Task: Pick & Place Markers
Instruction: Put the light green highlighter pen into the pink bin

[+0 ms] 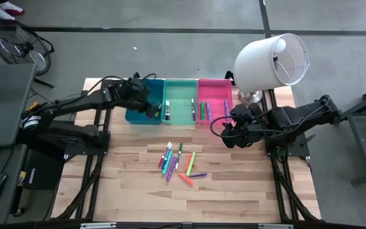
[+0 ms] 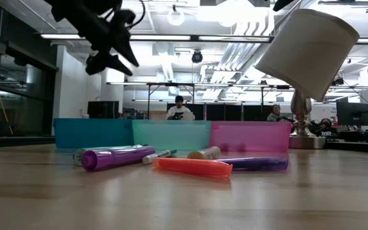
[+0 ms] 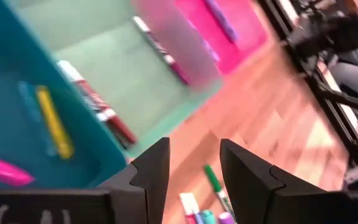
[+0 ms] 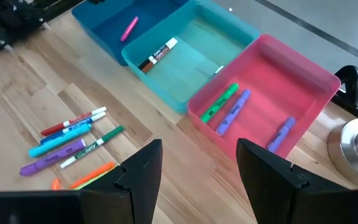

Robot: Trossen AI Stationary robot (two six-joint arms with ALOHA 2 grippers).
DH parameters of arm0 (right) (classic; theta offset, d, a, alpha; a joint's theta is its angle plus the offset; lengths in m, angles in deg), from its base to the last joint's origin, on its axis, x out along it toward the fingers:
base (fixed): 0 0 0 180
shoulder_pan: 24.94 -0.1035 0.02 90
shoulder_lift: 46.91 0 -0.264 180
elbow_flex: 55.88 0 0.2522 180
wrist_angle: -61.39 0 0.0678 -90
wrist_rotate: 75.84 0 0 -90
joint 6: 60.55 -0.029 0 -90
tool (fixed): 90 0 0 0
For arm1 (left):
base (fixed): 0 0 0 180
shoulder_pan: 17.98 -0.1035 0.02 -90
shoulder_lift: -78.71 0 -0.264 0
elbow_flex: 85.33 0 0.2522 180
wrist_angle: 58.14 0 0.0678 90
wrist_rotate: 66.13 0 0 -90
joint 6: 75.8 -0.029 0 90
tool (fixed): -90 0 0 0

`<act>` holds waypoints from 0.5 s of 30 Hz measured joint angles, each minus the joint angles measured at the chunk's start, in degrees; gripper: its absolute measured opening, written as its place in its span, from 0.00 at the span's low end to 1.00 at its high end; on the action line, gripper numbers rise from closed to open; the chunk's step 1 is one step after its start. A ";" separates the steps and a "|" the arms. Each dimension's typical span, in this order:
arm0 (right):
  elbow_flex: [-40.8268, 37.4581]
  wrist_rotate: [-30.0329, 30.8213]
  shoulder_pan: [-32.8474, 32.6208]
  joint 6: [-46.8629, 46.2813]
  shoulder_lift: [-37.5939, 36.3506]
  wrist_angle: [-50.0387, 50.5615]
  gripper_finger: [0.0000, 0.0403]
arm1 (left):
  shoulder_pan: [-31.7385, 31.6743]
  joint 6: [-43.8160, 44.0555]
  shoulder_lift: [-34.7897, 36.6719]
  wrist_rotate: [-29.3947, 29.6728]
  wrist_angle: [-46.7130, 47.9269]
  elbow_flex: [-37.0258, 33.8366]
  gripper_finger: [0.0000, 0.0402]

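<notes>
Beyond the table [image 1: 234,191], the low and high views show people; both grippers gape empty.

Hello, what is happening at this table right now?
A two-arm robot is sorting markers into three bins. The left gripper hangs open and empty over the blue bin, which holds a yellow and a pink marker. The right gripper waits open near the pink bin, also empty. The mint green bin holds a few markers too. A pile of markers lies on the table.
</notes>
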 joint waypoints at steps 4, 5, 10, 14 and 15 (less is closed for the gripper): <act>0.00 -0.65 -0.69 1.39 0.00 -0.16 0.48 | 7.44 1.95 0.00 2.94 -1.31 -0.01 0.35; 0.00 -0.88 -1.01 1.89 0.00 -0.27 0.48 | 9.39 2.52 0.00 3.92 -1.74 -0.02 0.35; 0.00 -2.27 -2.91 4.88 0.03 -1.46 0.48 | 19.32 4.94 0.00 11.41 -3.43 -0.02 0.35; 0.00 -3.74 -3.86 6.41 1.11 -4.03 0.48 | 26.62 5.73 0.53 18.90 -3.40 -0.06 0.35; 0.00 -4.98 -3.87 7.24 1.64 -5.40 0.48 | 28.23 5.65 1.33 20.23 -3.05 -0.11 0.35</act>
